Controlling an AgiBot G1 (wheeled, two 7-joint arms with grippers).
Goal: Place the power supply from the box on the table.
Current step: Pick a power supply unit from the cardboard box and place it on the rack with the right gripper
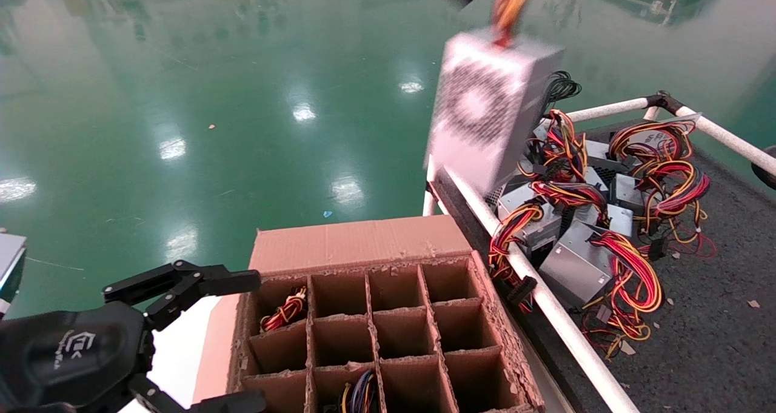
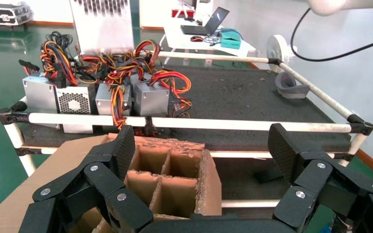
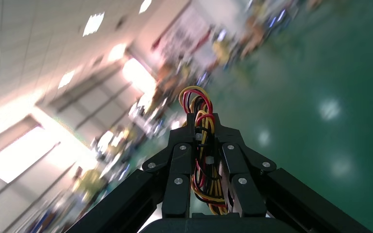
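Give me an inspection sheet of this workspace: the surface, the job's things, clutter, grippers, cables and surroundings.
Surface: dark grey table with white rails.
Job's things: power supply hanging by its wire bundle above the table's edge; box with mostly empty cells, wires showing in two.
Clutter: pile of power supplies on the table.
Grippers: right gripper shut on the wires; left gripper open beside the box.
Cables: red, yellow and black bundles across the pile.
Surroundings: glossy green floor.

power supply (image 1: 485, 113): silver-grey, perforated round grille
wires (image 3: 201, 145): red, yellow, black
box (image 1: 364, 243): brown corrugated
table (image 2: 252, 94): dark grey, white rails
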